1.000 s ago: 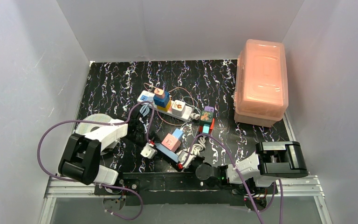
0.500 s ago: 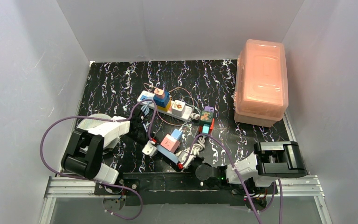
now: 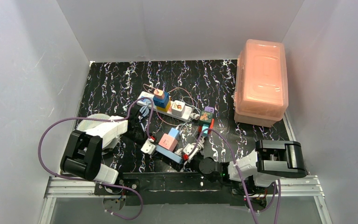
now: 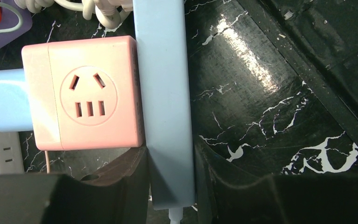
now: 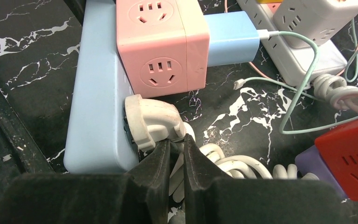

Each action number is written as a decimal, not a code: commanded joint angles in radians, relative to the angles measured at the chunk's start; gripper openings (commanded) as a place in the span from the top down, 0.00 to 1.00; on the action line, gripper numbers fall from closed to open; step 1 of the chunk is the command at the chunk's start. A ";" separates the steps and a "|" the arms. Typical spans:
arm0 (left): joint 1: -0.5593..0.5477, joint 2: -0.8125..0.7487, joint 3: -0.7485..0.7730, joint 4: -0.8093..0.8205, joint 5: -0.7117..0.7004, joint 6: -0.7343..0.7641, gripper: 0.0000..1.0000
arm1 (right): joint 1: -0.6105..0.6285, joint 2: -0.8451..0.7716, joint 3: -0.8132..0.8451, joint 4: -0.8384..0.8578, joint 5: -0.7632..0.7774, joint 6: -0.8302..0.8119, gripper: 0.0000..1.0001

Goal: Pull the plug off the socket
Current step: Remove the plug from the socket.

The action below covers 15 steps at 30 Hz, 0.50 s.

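The socket, a long white power strip point(image 3: 145, 96), lies at the back with cube adapters standing on it. Nearer, a slim light-blue strip point(image 4: 165, 93) carries a pink cube adapter point(image 4: 86, 93) on its face. My left gripper point(image 4: 170, 158) is shut on this blue strip's cord end, one finger on each long side. A white round plug point(image 5: 149, 121) sits in the blue strip's point(image 5: 98, 93) side, below the pink cube point(image 5: 161, 42). My right gripper point(image 5: 177, 144) is shut on the plug's neck, where its white cord leaves. From above, both grippers meet at the blue strip point(image 3: 170, 154).
A translucent orange lidded box point(image 3: 261, 81) stands at the back right. A short purple strip with red and teal cubes point(image 3: 206, 119) lies right of the blue strip. Coiled white cord point(image 5: 242, 168) lies under my right gripper. A white tape roll point(image 3: 93, 122) sits left. White walls enclose the mat.
My left gripper has stayed at the light-blue strip's end. The strip and pink cube shifted slightly. My right gripper moved from the strip's right end to the plug.
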 commanded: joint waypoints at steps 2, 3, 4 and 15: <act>-0.048 0.004 -0.038 -0.287 0.203 0.675 1.00 | -0.067 0.053 0.016 0.199 0.107 0.110 0.93; -0.050 0.005 -0.037 -0.286 0.203 0.676 1.00 | -0.077 0.067 0.013 0.208 0.128 0.120 0.93; -0.053 0.008 -0.038 -0.286 0.203 0.676 1.00 | -0.087 0.078 0.003 0.242 0.144 0.134 0.94; -0.091 -0.001 -0.044 -0.263 0.240 0.678 1.00 | -0.158 -0.005 -0.027 0.091 0.086 0.343 0.96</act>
